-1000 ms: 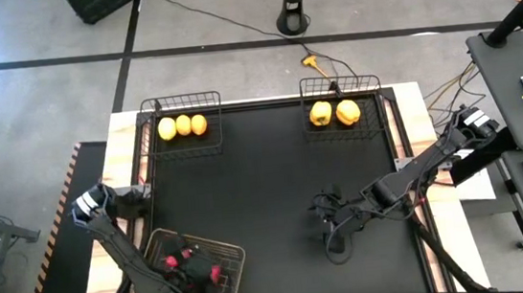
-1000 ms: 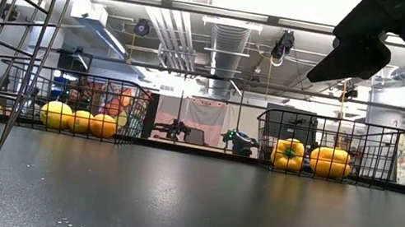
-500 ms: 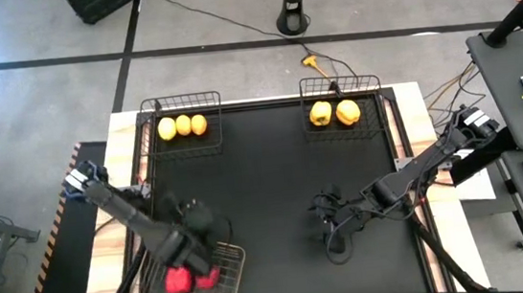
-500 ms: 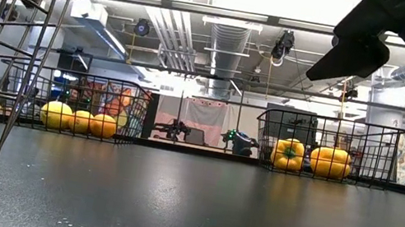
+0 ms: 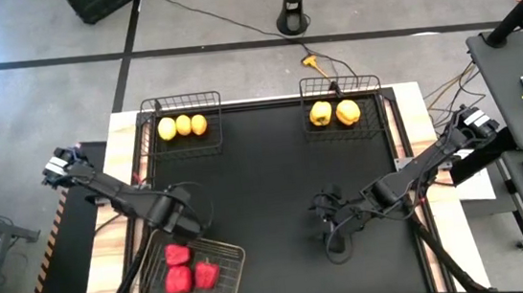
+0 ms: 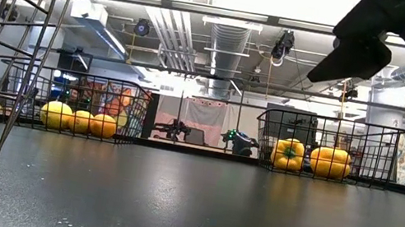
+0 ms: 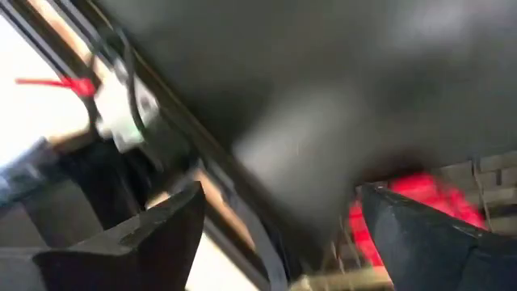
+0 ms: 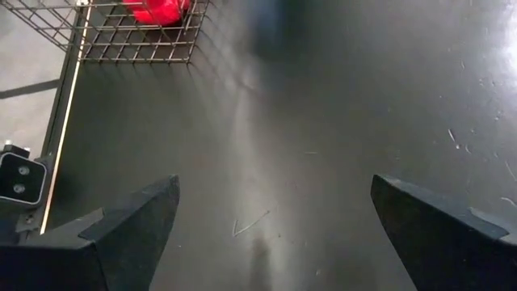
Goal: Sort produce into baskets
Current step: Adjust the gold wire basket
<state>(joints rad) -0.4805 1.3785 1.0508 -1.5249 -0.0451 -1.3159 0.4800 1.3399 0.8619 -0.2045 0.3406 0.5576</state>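
Counting three red peppers (image 5: 188, 267), two yellow peppers (image 5: 334, 112), three citrus (image 5: 183, 126) (three baskets (image 5: 180, 103)).

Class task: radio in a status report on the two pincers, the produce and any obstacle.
Left pincer open, empty, beside near basket. Right pincer open, empty, mid-table. Three red peppers, citrus, yellow peppers all basketed. Nothing in the way.

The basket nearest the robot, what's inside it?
Three red peppers lie in that basket. Nothing covers them from above; their undersides stay hidden.
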